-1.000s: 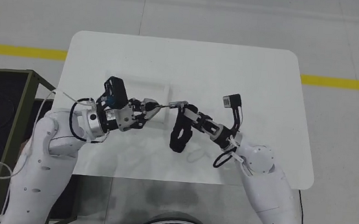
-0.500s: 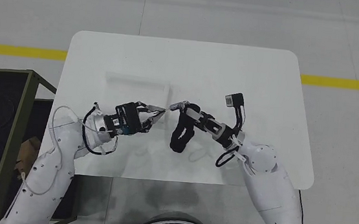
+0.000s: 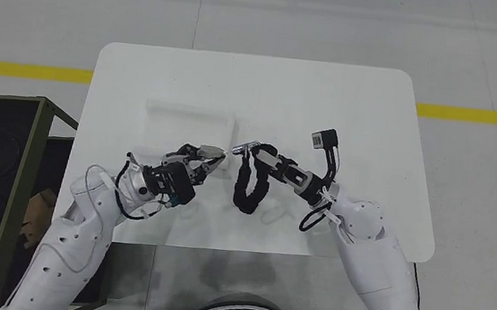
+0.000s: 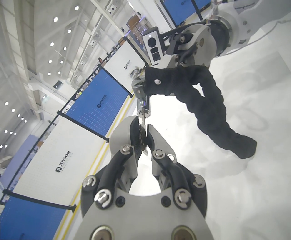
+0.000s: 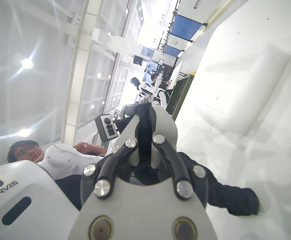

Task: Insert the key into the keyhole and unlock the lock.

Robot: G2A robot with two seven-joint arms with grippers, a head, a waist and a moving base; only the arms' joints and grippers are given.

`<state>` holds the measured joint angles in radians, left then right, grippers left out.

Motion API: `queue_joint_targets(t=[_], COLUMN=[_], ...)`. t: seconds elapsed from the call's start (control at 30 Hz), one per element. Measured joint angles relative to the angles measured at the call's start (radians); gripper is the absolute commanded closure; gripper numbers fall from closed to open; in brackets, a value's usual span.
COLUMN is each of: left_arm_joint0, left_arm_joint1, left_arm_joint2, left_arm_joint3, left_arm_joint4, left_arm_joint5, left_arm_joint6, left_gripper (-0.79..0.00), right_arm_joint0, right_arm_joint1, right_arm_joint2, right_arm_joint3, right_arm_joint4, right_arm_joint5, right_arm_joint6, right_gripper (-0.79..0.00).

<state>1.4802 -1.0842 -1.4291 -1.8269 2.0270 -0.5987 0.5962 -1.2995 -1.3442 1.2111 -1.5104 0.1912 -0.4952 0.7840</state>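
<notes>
Left gripper (image 4: 142,130) pinching key (image 4: 143,139), tip in keyhole (image 4: 143,113), right gripper (image 5: 145,114) clamping lock (image 4: 177,79)

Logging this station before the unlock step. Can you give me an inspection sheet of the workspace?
Surface: white rounded-corner table, no spills seen.
Job's things: small silver metal key, blade tip at the keyhole of the black fabric-sleeved cable lock, seemingly partly in.
Clutter: shallow white rectangular tray on the table beyond the hands, apart from them.
Hands: left hand shut on the key's head; right hand shut on the lock's sleeve.
Cables: black cable looping at the right wrist.
Surroundings: yellow floor line; dark green-framed cart beside the table on the robot's left.
</notes>
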Motion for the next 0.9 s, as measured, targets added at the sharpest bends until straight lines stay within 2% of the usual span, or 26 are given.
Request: queue_joint_targets(t=[0.13, 0.23, 0.33, 0.4, 0.5, 0.57, 0.7, 0.8, 0.9], left_arm_joint0=[0.008, 0.029, 0.054, 0.066, 0.069, 0.069, 0.069, 0.069, 0.069], left_arm_joint1=[-0.004, -0.015, -0.028, -0.028, -0.024, -0.024, -0.025, -0.025, -0.025], left_arm_joint2=[-0.019, -0.045, -0.05, -0.045, -0.049, -0.049, -0.049, -0.049, -0.049], left_arm_joint3=[0.017, 0.059, 0.088, 0.064, 0.036, 0.038, 0.039, 0.039, 0.039], left_arm_joint4=[-0.148, -0.39, -0.788, -1.053, -1.27, -1.299, -1.206, -1.207, -1.208], left_arm_joint5=[-0.047, -0.074, -0.098, -0.094, -0.092, -0.092, -0.092, -0.092, -0.092], left_arm_joint6=[-0.047, -0.137, -0.309, -0.467, -0.628, -0.632, -0.588, -0.59, -0.59], left_gripper=[-0.785, -0.785, -0.785, -0.785, -0.785, -0.785, -0.785, -0.785, -0.785], right_arm_joint0=[-0.007, -0.022, -0.047, -0.072, -0.102, -0.109, -0.117, -0.119, -0.127], right_arm_joint1=[0.002, 0.017, 0.038, 0.053, 0.071, 0.08, 0.092, 0.099, 0.1], right_arm_joint2=[0.01, 0.067, 0.128, 0.161, 0.175, 0.165, 0.096, 0.034, -0.02], right_arm_joint3=[-0.003, -0.026, -0.108, -0.199, -0.332, -0.398, -0.484, -0.494, -0.467], right_arm_joint4=[-0.01, -0.159, -0.427, -0.667, -0.992, -1.187, -1.616, -1.904, -2.121], right_arm_joint5=[0.011, 0.036, 0.069, 0.095, 0.105, 0.086, 0.071, 0.091, 0.158], right_arm_joint6=[-0.021, -0.093, -0.136, -0.137, -0.121, -0.119, -0.197, -0.279, -0.327], right_gripper=[0.0, 0.0, 0.0, 0.0, 0.0, 0.0, 0.0, 0.0, 0.0])
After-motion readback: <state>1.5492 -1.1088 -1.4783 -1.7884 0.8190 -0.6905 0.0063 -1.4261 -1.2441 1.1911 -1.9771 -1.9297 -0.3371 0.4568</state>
